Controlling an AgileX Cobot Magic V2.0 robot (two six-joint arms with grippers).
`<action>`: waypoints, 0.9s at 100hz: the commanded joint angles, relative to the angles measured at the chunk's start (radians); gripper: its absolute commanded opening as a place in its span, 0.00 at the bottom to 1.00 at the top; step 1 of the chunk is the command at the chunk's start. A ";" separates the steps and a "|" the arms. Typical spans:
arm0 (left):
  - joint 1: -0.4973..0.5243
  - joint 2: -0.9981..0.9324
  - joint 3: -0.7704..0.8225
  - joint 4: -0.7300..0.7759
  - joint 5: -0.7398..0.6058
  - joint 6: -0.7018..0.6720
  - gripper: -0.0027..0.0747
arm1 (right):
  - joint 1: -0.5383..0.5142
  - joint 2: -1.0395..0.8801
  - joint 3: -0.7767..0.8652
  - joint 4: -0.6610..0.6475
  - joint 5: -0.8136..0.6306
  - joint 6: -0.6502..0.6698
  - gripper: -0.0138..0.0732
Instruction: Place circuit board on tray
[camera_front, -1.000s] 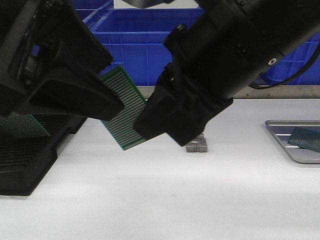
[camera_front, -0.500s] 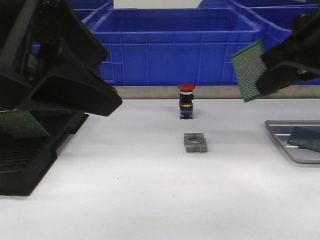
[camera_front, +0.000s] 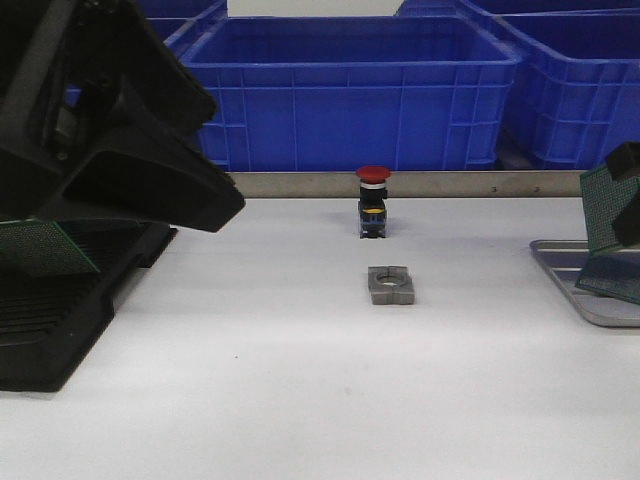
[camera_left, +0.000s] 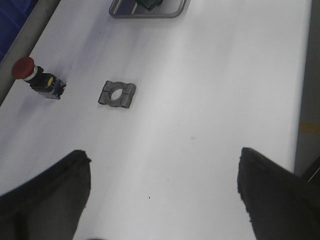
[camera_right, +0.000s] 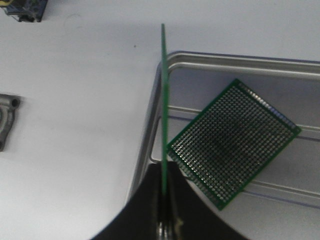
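Right gripper (camera_right: 164, 220) pinches circuit board (camera_right: 163, 95) edge-on above tray (camera_right: 240, 62); its wrist view and the exterior view show this.

A second earlier the right gripper (camera_right: 165, 220) was low over the middle of the table, meeting the left arm and hiding the grey block (camera_front: 391, 285) and the red button (camera_front: 373, 203). It then swung away to the right, carrying the circuit board (camera_front: 597, 208) (pinched on edge between its closed fingers), and dropped from in front of the blue bins to the near left rim of the tray (camera_front: 560, 275), just above the board already lying there (camera_front: 610, 278). The block and button came back into view.
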 joint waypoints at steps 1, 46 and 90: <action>0.003 -0.018 -0.033 -0.032 -0.038 -0.010 0.77 | -0.012 -0.027 -0.018 0.032 0.002 0.001 0.20; 0.003 -0.018 -0.033 -0.064 -0.038 -0.010 0.77 | -0.012 -0.028 -0.018 0.035 -0.011 0.001 0.77; 0.053 -0.143 -0.033 -0.066 -0.206 -0.016 0.55 | -0.012 -0.171 -0.018 0.035 0.108 0.000 0.40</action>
